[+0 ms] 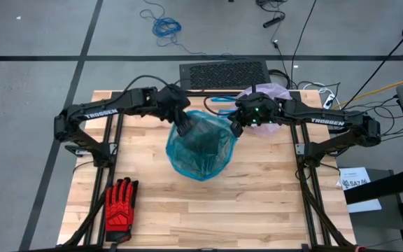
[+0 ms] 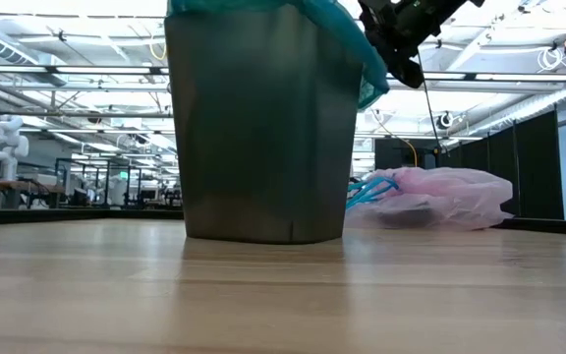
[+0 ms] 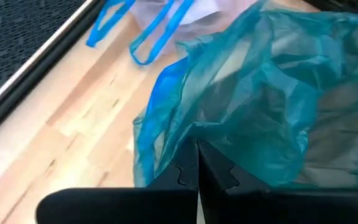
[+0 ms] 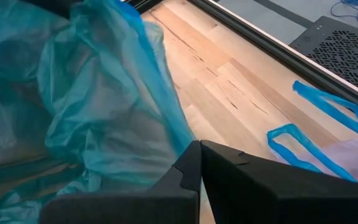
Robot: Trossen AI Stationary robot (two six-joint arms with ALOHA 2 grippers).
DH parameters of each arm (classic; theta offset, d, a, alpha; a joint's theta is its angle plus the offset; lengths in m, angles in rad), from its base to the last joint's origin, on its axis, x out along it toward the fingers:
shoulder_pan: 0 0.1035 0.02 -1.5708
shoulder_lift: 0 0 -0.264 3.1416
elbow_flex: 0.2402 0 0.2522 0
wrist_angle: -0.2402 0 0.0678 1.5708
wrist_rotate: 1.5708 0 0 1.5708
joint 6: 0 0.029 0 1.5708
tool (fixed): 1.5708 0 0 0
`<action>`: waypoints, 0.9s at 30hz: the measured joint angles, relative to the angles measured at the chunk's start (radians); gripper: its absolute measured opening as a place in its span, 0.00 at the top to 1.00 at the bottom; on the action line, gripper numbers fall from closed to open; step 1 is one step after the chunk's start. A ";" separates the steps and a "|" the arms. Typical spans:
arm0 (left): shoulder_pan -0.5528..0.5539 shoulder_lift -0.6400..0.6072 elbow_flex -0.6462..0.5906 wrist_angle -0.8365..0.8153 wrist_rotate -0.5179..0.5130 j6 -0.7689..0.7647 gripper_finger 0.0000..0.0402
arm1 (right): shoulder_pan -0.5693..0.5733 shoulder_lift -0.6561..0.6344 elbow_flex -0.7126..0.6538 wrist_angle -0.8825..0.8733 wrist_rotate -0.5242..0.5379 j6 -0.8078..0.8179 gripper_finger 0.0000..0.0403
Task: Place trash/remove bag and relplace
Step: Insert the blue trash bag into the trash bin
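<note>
A dark bin stands upright mid-table with a teal plastic bag draped over its mouth. My left gripper is shut at the bag's far-left rim. My right gripper is shut at the far-right rim and shows beside the bin's top in the low view. The pale pink bag lies slumped on the table at the far right, behind my right arm, with its blue tie loops on the wood. The trash is out of view. My left gripper pinches the teal bag's rim between its shut fingertips, slanting down from the table's left. The film fans out from the tips over the bin's mouth. One layer or several, I cannot tell. My right gripper is shut at the bag's blue edge, which runs down to its fingertips. It slants down from the table's right. The fingers hide the contact itself, so I cannot tell how much film is between them.
A red-and-black work glove lies at the near left of the table. A black perforated box sits just beyond the far edge. Bare wood stretches across the near half.
</note>
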 joint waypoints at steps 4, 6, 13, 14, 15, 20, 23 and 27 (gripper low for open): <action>0.030 0.008 0.000 -0.015 -0.006 0.028 1.00 | 0.000 0.000 0.000 0.001 -0.001 -0.001 1.00; 0.039 0.009 -0.003 -0.024 -0.008 0.034 1.00 | 0.004 0.000 0.000 0.000 -0.006 -0.002 1.00; 0.048 0.010 -0.014 -0.051 -0.007 0.034 1.00 | 0.049 0.022 0.001 -0.018 -0.011 0.000 1.00; 0.048 0.010 -0.014 -0.049 -0.006 0.033 1.00 | 0.057 0.034 0.001 -0.020 -0.011 0.000 1.00; 0.048 0.010 -0.014 -0.048 -0.006 0.032 1.00 | 0.064 0.047 0.001 -0.018 -0.011 0.000 1.00; 0.048 0.010 -0.014 -0.062 -0.002 0.032 1.00 | 0.084 0.112 0.001 0.031 -0.011 0.000 1.00; 0.047 0.009 -0.014 -0.103 -0.002 0.032 1.00 | 0.086 0.152 0.001 0.035 -0.011 0.015 1.00; 0.039 0.002 -0.014 -0.110 -0.002 0.024 1.00 | 0.086 0.194 0.001 0.040 -0.015 0.025 1.00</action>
